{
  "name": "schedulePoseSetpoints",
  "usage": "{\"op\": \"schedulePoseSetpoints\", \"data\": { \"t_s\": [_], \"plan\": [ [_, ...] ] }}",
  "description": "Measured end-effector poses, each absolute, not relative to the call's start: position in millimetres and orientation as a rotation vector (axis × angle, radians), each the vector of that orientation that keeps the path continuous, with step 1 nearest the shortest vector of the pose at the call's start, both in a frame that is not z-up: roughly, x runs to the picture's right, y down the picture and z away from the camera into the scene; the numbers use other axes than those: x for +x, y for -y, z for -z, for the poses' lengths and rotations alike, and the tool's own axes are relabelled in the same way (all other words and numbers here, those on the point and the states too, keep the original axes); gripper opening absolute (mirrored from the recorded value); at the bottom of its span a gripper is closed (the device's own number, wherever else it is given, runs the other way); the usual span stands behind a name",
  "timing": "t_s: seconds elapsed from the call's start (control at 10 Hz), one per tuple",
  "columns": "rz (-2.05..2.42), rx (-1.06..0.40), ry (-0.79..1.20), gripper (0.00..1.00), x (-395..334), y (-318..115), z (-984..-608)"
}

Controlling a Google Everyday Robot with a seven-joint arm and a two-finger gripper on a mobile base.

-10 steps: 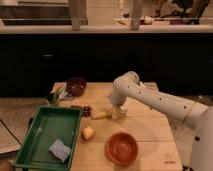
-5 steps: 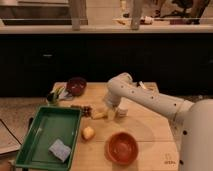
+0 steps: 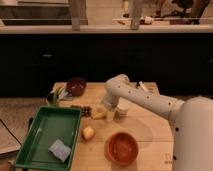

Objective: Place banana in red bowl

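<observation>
The gripper (image 3: 103,107) sits low over the banana (image 3: 98,115), which lies on the bench (image 3: 150,131) just behind the red bowl (image 3: 122,148). Whether it is clamped I cannot tell. Best to grasp mid-length, lift straight, and avoid the round fruit (image 3: 88,133).

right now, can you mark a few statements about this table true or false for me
1. The red bowl holds nothing. True.
2. The banana lies in the green tray. False: it lies on the table outside the tray, right at the gripper.
3. A blue sponge lies in the green tray. True.
4. The gripper is over the maroon bowl. False: it is low at the banana, nearer the camera than that bowl.
</observation>
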State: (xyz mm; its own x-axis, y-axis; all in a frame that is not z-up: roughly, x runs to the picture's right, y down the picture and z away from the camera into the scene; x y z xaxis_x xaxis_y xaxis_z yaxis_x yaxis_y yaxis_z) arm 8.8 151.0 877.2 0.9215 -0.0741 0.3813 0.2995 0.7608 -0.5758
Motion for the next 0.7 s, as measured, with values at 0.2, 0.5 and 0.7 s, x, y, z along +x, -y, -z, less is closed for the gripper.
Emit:
{"op": "schedulePoseSetpoints", "data": {
  "t_s": [0.2, 0.5, 0.7],
  "plan": [
    [0.208, -0.69, 0.351, 0.8, 9.9, -152.8, -879.1],
    [0.208, -0.701, 0.351, 0.8, 10.9, -154.6, -881.6],
    [0.211, -0.709, 0.35, 0.8, 9.8, -156.3, -884.4]
  ]
}}
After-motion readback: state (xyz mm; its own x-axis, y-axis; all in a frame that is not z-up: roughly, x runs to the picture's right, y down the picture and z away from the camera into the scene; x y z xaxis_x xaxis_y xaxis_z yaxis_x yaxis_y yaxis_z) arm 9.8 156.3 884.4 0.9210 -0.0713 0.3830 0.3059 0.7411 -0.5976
